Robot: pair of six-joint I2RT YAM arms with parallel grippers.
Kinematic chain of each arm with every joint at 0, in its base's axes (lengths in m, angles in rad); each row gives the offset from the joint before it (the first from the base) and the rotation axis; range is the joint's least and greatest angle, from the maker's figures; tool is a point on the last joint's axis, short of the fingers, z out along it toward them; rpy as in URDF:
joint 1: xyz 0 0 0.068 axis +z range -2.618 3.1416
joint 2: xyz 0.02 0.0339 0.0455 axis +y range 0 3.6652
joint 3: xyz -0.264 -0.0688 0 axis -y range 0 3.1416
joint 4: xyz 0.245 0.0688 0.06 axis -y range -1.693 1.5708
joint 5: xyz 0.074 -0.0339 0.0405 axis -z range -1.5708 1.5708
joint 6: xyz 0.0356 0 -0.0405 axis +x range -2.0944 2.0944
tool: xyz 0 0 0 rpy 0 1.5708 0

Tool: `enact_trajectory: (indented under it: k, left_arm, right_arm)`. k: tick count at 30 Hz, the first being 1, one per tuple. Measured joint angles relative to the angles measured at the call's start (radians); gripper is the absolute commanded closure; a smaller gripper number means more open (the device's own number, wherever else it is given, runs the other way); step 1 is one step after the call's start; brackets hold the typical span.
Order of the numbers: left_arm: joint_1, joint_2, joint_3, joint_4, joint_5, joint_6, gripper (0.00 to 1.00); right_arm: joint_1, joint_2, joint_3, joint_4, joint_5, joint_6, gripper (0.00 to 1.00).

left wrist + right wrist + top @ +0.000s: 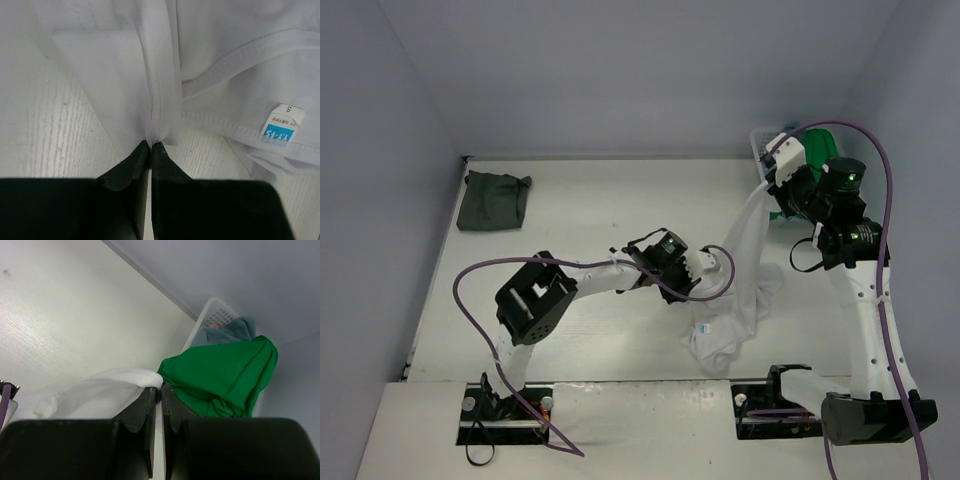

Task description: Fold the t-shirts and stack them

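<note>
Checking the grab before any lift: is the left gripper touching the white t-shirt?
Touching. The left wrist view shows the left gripper shut on a fold of the white t-shirt.

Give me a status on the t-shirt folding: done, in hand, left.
Done: the dark grey-green t-shirt lies folded, far left. In hand: both arms' jaws pinch the white t-shirt, unfolded. Left: the green t-shirt and teal t-shirt sit in the basket.

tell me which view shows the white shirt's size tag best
Left wrist: the size tag on the white t-shirt is close and readable, an S above a blue patch. Top external shows only a tiny blue speck; right wrist misses it.
</note>
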Motion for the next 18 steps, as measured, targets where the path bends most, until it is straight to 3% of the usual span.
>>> enact_trajectory:
  k: [9, 18]
  left_arm:
    - [0.051, -0.07, 0.071, -0.09, -0.108, 0.061, 1.0]
    - [0.291, -0.29, 0.149, -0.175, -0.155, 0.112, 1.0]
  right_arm:
    - [0.0, -0.017, -0.04, 0.001, -0.019, 0.002, 1.0]
    - [0.0, -0.031, -0.06, -0.015, -0.031, -0.009, 1.0]
